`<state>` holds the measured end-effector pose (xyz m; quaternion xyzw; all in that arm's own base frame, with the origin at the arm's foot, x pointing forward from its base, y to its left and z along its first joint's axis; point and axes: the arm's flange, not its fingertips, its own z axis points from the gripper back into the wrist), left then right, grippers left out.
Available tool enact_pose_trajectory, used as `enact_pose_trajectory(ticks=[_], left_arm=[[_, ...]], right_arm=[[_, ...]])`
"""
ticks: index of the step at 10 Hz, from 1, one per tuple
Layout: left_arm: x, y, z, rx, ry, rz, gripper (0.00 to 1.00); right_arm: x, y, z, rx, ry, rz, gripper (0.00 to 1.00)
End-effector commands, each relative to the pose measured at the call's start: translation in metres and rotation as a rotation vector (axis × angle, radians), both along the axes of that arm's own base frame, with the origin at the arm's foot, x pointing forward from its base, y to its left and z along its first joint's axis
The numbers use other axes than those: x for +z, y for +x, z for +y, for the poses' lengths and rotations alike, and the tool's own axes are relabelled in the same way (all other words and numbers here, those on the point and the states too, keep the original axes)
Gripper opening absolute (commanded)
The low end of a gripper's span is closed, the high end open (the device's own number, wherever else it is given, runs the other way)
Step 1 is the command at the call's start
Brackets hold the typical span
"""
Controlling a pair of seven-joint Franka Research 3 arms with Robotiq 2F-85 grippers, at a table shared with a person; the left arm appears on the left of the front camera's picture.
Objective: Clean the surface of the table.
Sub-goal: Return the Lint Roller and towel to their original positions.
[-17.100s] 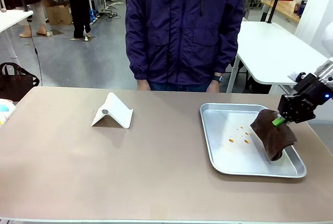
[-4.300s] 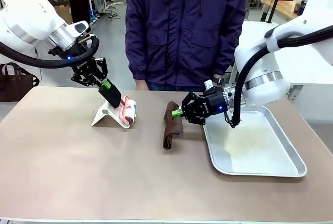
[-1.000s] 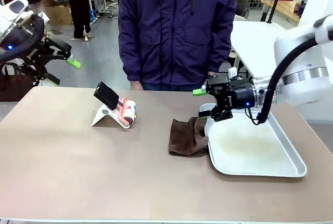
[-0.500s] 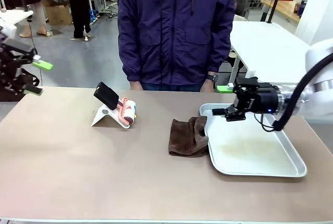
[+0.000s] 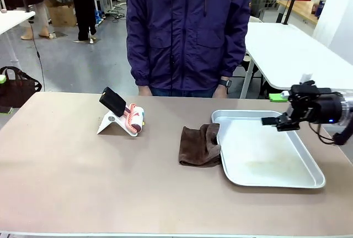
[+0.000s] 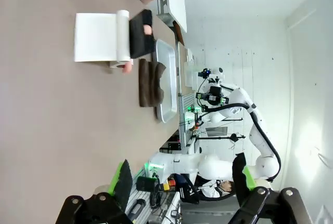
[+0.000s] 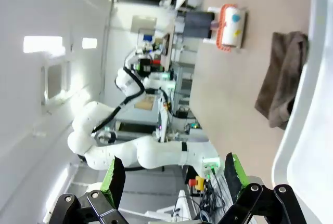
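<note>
The table (image 5: 83, 183) has a wide taupe-brown top. A brown cloth (image 5: 198, 147) lies crumpled on it, touching the left rim of a silver tray (image 5: 265, 152). My right gripper (image 5: 275, 109) hovers open over the tray's far right corner, well right of the cloth, holding nothing. The right wrist view shows its open fingers (image 7: 113, 174) with the cloth (image 7: 283, 78) and the tray (image 7: 317, 94) far beyond. In the left wrist view my left gripper (image 6: 182, 180) is open and empty, off the table's end, with the cloth (image 6: 150, 82) in the distance.
A white stand (image 5: 118, 121) holding a pink-and-white roller with a black handle sits at the far left of centre. A person (image 5: 187, 28) in a dark jacket stands at the far edge. White tables stand behind on the right.
My right gripper drew back to the right, away from the cloth toward the tray's far right corner. My left arm pulled out past the left edge. The cloth stayed put.
</note>
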<state>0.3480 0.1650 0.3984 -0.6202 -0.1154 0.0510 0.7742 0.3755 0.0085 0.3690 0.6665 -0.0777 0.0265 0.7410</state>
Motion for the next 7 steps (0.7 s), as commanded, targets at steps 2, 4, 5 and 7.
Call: enact_pose_trajectory(ticks=[2, 4, 5, 7], left_arm=[[-0.013, 0.027, 0.003, -0.035, 0.020, -0.043, 1.00], [-0.017, 0.014, 0.004, -0.024, 0.013, -0.021, 1.00], [-0.017, 0.014, 0.004, -0.024, 0.013, -0.021, 1.00], [-0.017, 0.014, 0.004, -0.024, 0.013, -0.021, 1.00]], right_arm=[[-0.003, -0.027, -0.022, -0.181, -0.003, 0.092, 1.00], [-0.003, 0.002, -0.033, -0.111, -0.009, 0.055, 1.00], [-0.003, 0.002, -0.033, -0.111, -0.009, 0.055, 1.00], [-0.003, 0.002, -0.033, -0.111, -0.009, 0.055, 1.00]])
